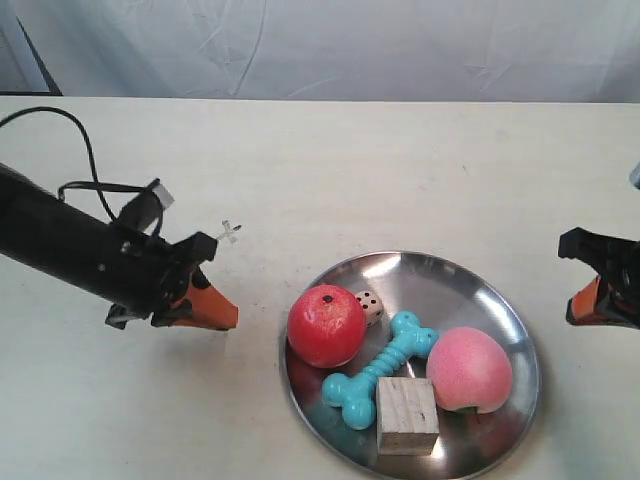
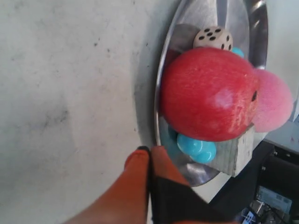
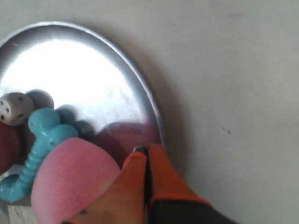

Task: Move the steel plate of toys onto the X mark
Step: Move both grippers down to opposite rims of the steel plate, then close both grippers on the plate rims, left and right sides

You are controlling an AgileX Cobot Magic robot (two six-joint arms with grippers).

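The steel plate point(image 1: 450, 290) point(image 2: 161, 84) point(image 3: 79, 70) lies at the table's front, right of centre. It holds a red apple point(image 1: 326, 325) point(image 2: 208, 93), a pink peach point(image 1: 468, 368) point(image 3: 70, 177), a turquoise bone point(image 1: 380, 368) point(image 3: 42, 135), a wooden cube point(image 1: 407, 415) and a dotted die point(image 1: 369, 305) point(image 2: 213, 38). The faint X mark point(image 1: 230, 233) is on the table, up and left of the plate. My left gripper point(image 1: 228, 316) point(image 2: 149, 151) is shut and empty, a short way left of the plate, below the X. The right gripper point(image 1: 585, 300) point(image 3: 147, 151) is shut and empty, just right of the rim.
A white cloth backdrop point(image 1: 320, 45) hangs behind the table. A black cable point(image 1: 80, 140) loops over the left arm. Dark equipment point(image 2: 275, 186) shows beyond the table's edge in the left wrist view. The plate sits close to the table's front edge.
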